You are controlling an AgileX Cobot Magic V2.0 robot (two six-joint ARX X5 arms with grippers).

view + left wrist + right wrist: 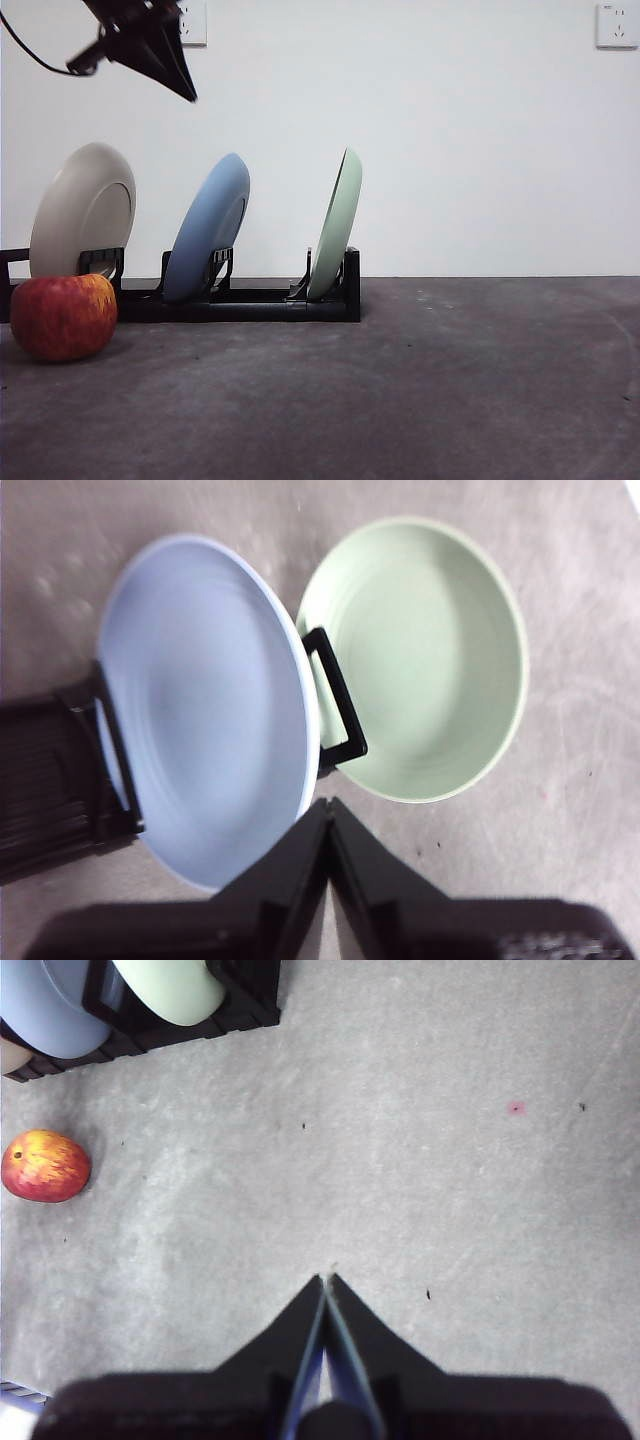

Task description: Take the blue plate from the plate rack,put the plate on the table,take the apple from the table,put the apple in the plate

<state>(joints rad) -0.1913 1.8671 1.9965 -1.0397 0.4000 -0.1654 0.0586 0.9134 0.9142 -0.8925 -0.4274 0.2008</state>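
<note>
Blue plate [200, 710] stands slotted in the plate rack [250, 300] along the counter's [420, 380] far-left edge, my left tool [328, 805] pressed together above it, my right tool [327, 1280] likewise pressed together.

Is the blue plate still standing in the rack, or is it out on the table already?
In the rack. The blue plate stands on edge, leaning, in the plate rack, between the cream plate and pale green plate.

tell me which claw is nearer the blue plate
Left. The left claw is shut, above the blue plate in the plate rack. The right claw, also shut, is over bare table, away from the rack.
</note>
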